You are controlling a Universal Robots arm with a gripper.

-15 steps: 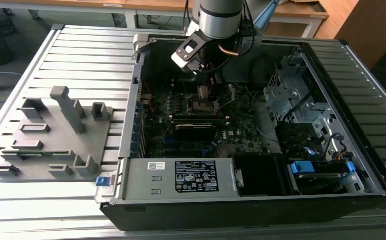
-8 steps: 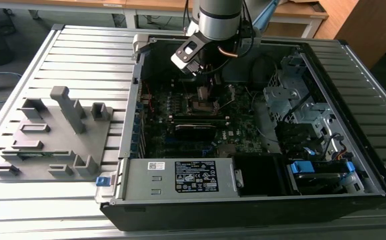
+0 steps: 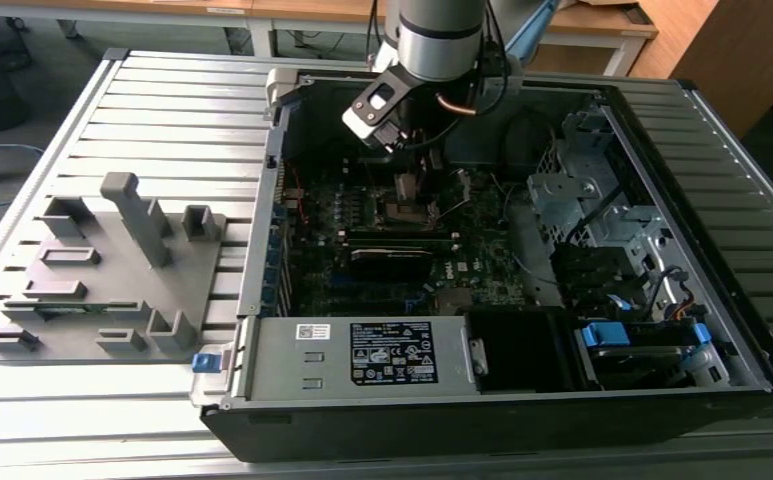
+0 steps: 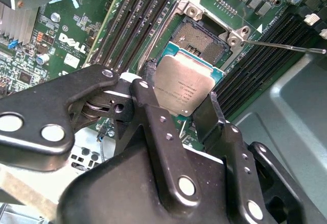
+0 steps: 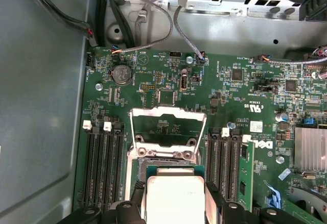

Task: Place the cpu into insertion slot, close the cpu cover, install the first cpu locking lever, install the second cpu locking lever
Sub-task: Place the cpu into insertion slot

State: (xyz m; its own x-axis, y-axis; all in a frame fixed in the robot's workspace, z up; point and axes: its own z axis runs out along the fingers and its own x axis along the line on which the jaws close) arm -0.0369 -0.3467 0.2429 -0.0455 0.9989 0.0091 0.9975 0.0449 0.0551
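Hovering close to the insertion slot (image 4: 202, 38), the cpu (image 4: 190, 78) is gripped at opposite edges by the half-open hand (image 4: 180, 86); it is judged light, rigid, and fragile underneath.

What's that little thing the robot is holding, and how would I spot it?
Look inside the open computer case, at the green circuit board. Near its open square socket, the gripper clamps a chip. It is a flat square with a dull silver top; the slots beside it are long, narrow and black.
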